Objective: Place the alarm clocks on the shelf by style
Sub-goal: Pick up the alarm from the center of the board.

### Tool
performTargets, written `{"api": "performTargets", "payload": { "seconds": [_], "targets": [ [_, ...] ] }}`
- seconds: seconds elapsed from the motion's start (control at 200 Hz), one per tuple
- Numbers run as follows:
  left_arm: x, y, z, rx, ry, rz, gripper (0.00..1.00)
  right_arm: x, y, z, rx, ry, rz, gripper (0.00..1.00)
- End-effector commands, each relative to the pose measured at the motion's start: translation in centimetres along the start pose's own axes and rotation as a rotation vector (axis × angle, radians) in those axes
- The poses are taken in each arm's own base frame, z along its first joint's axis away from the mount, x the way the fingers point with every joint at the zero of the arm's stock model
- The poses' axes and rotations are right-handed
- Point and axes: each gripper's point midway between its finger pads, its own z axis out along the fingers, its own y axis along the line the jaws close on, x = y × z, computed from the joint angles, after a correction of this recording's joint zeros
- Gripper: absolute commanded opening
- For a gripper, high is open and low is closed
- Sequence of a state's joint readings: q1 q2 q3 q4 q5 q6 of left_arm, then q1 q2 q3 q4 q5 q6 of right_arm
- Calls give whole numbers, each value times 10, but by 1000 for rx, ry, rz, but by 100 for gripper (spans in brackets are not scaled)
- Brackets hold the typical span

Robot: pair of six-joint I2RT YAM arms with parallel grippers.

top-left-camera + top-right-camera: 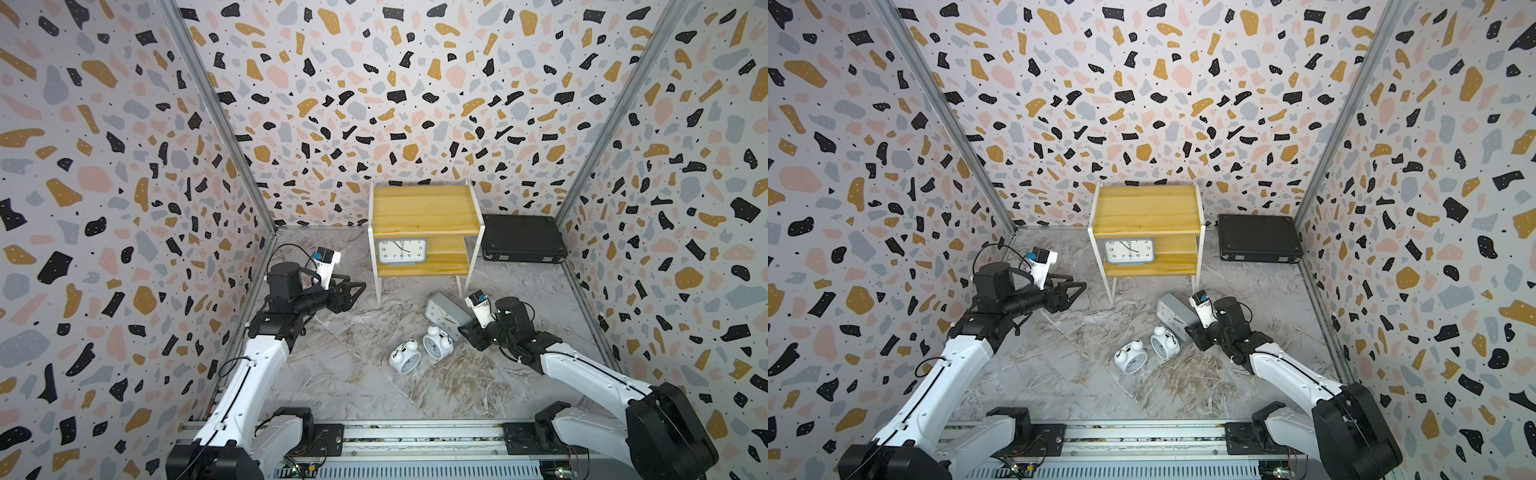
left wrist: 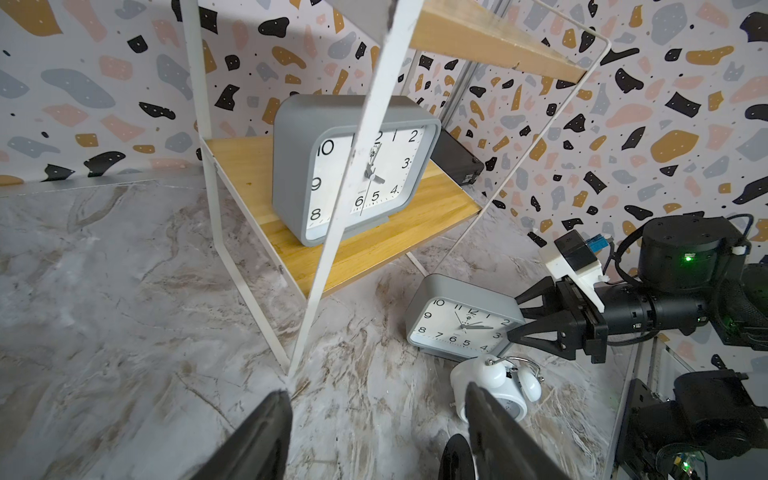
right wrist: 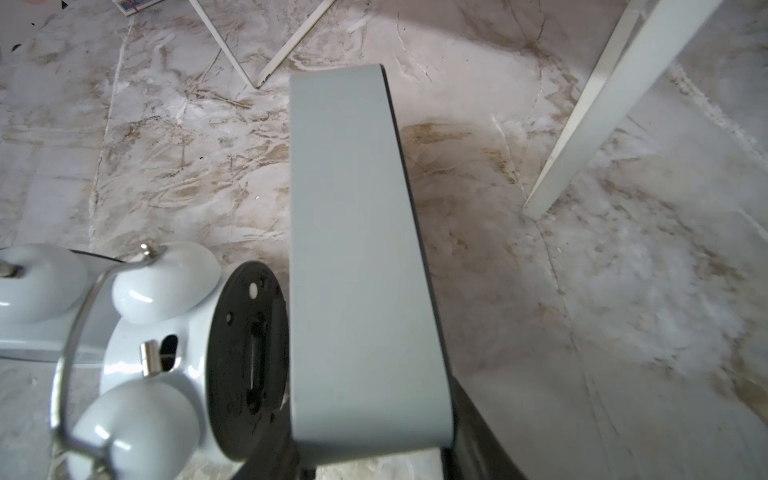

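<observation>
The shelf (image 1: 424, 208) (image 1: 1146, 208) stands at the back of the floor, and one grey alarm clock (image 1: 402, 250) (image 1: 1129, 250) (image 2: 353, 166) sits upright on its lower board. A second grey alarm clock (image 1: 446, 313) (image 1: 1177, 311) (image 2: 461, 328) (image 3: 357, 249) stands on the floor in front of the shelf's right leg. My right gripper (image 1: 467, 330) (image 1: 1196, 332) (image 2: 515, 318) (image 3: 370, 449) is shut on its end, one finger on the face side and one on the back. Two white twin-bell alarm clocks (image 1: 405, 356) (image 1: 436, 343) (image 1: 1130, 357) (image 1: 1165, 343) (image 2: 494, 386) (image 3: 158, 353) lie just in front of it. My left gripper (image 1: 356, 280) (image 1: 1077, 280) (image 2: 378, 388) hangs open and empty, left of the shelf.
A flat black case (image 1: 523, 243) (image 1: 1260, 239) lies on the floor right of the shelf, against the back wall. The shelf's white front leg (image 3: 582, 145) stands close beside the held clock. Patterned walls close in three sides, and a rail (image 1: 374, 436) runs along the front.
</observation>
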State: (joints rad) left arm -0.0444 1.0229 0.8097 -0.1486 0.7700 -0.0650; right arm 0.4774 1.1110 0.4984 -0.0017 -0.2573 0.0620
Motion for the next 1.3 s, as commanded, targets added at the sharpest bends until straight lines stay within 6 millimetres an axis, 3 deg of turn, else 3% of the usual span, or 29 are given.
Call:
{"api": "performTargets", "payload": {
  "seconds": [0.0, 0.15, 0.355, 0.731, 1.006, 1.296],
  "targets": [
    [-7, -12, -1, 56, -24, 58, 69, -48, 9, -29, -3, -125, -67, 29],
    [-8, -27, 0, 109, -14, 109, 69, -61, 21, -52, -32, -147, -119, 26],
    [-8, -70, 0, 241, 49, 240, 70, -87, 41, -77, -107, -181, -178, 24],
    [-25, -130, -6, 467, 77, 535, 80, -126, 83, -101, -327, -211, -306, 23],
    [-31, -146, 5, 566, 188, 693, 84, -139, 107, -111, -484, -200, -354, 23],
    [-29, -156, 18, 681, 286, 744, 88, -141, 117, -118, -542, -179, -391, 23]
  ]
}}
